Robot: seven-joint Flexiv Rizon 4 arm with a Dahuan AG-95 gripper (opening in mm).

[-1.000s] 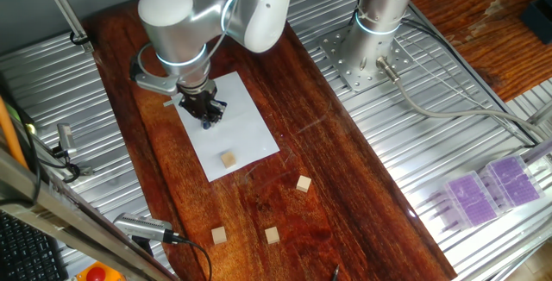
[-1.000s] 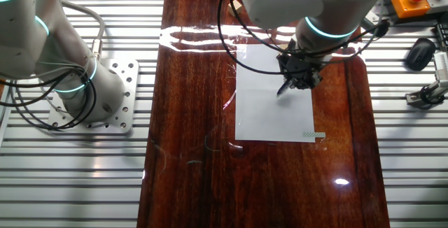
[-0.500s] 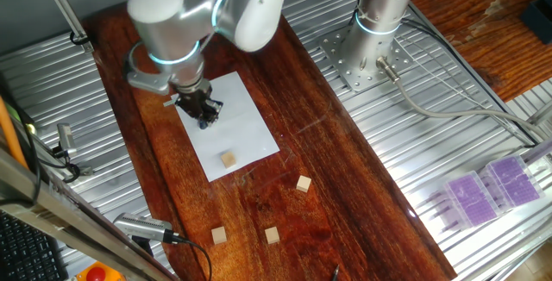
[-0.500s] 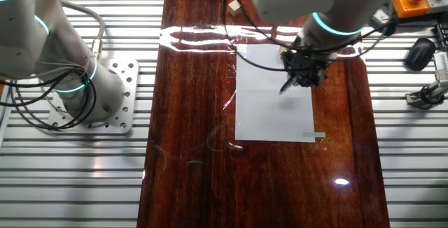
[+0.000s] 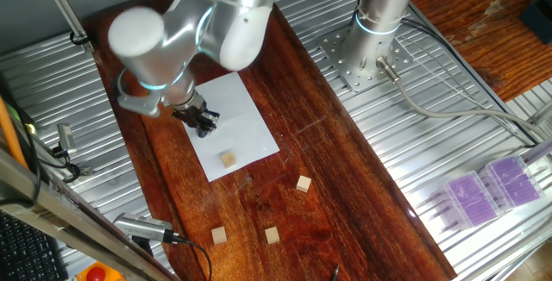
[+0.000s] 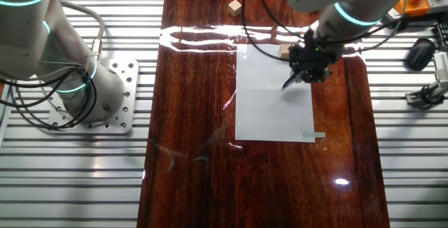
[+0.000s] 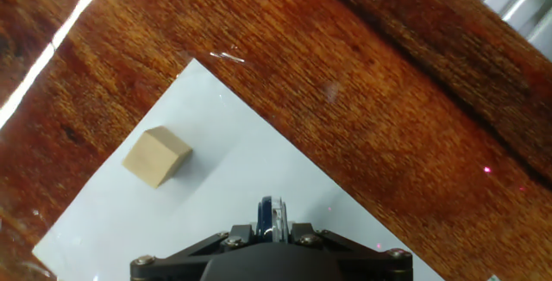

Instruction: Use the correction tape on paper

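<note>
tape [image 7: 274, 215]: mostly hidden, only its thin blue edge shows, clamped between gripper [image 7: 274, 229] fingers, over smooth white paper [image 7: 224, 195]. tan wooden cube [image 7: 156, 156]: ahead-left of fingers, on paper.

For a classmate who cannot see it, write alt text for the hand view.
The gripper holds the correction tape over the white paper on a dark wooden table. A small tan wooden cube sits on the paper near its edge.
</note>
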